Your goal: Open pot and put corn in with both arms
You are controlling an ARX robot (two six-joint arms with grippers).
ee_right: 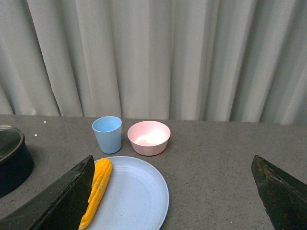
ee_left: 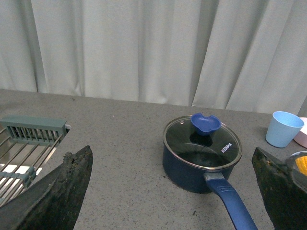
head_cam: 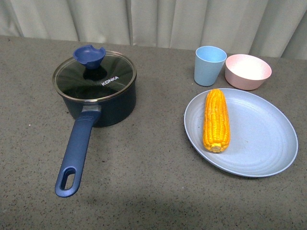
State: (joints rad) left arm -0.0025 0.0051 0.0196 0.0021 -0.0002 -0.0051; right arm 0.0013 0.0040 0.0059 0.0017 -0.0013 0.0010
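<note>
- Front view: the pot (head_cam: 103, 103) stands on the left of the table (head_cam: 144, 187). It is closed by a glass lid (head_cam: 108, 79) with a blue knob (head_cam: 89, 55). Its handle (head_cam: 76, 148) points toward the near edge.
- Front view: the corn (head_cam: 217, 120) lies on the left half of a blue plate (head_cam: 268, 139) at the right. It runs near to far and is well apart from the pot.
- Front view: a blue cup (head_cam: 209, 65) and a pink bowl (head_cam: 248, 72) stand side by side just beyond the plate's far rim.
- Left wrist view: the left gripper (ee_left: 171, 153) is released. Its fingers (ee_left: 62, 191) are spread wide and hold nothing. The pot (ee_left: 189, 175), lid on, sits ahead on the table. A grey rack (ee_left: 29, 139) lies at the far left.
- Right wrist view: the right gripper (ee_right: 172, 160) is released, spread wide and holding nothing. The corn (ee_right: 97, 189) rests on the plate (ee_right: 139, 196), just beside one finger. The cup (ee_right: 107, 134) and bowl (ee_right: 149, 137) stand beyond it.
</note>
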